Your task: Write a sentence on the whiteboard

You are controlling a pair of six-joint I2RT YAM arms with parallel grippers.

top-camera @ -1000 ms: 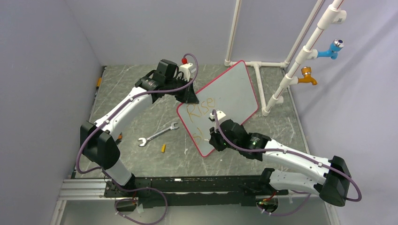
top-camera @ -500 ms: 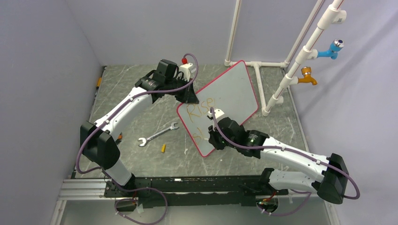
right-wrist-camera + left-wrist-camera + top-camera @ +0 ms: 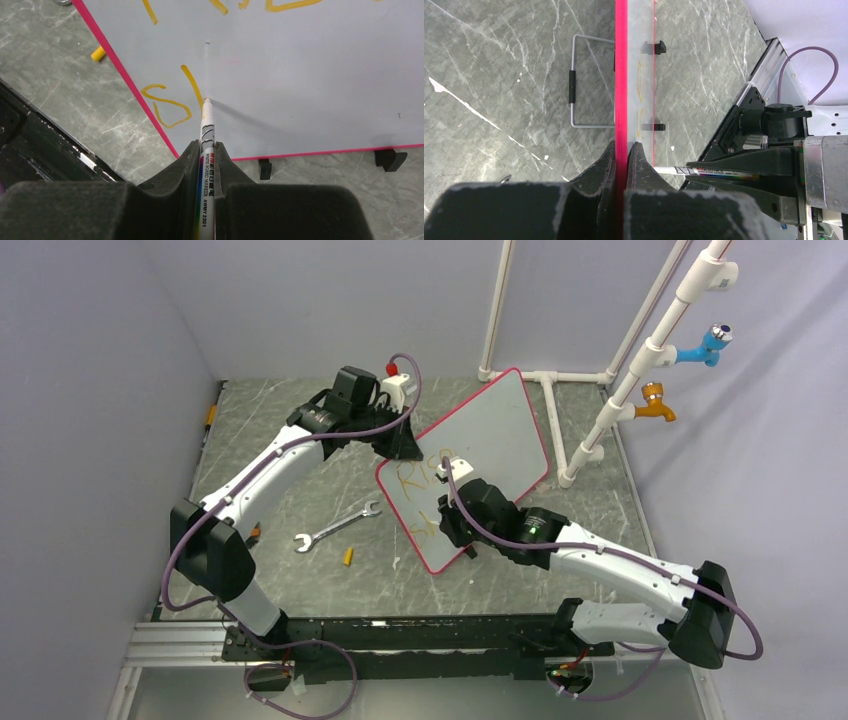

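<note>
Right claw [image 3: 209, 150], clenched on the marker [image 3: 206, 131], is barely into the second row of the sentence [image 3: 166, 103], left claw [image 3: 622, 148] clamping the whiteboard [image 3: 621, 75].

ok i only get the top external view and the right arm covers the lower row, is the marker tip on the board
observer: yes, the right wrist view shows the marker tip touching the whiteboard at the foot of a slanted stroke, right of an orange S
operator: is left actually gripping the board
observer: yes, the left wrist view shows the left gripper shut on its red edge, one finger on each face
operator: anything behind it
observer: a wire loop with a black sleeve sticks out from its back
</note>
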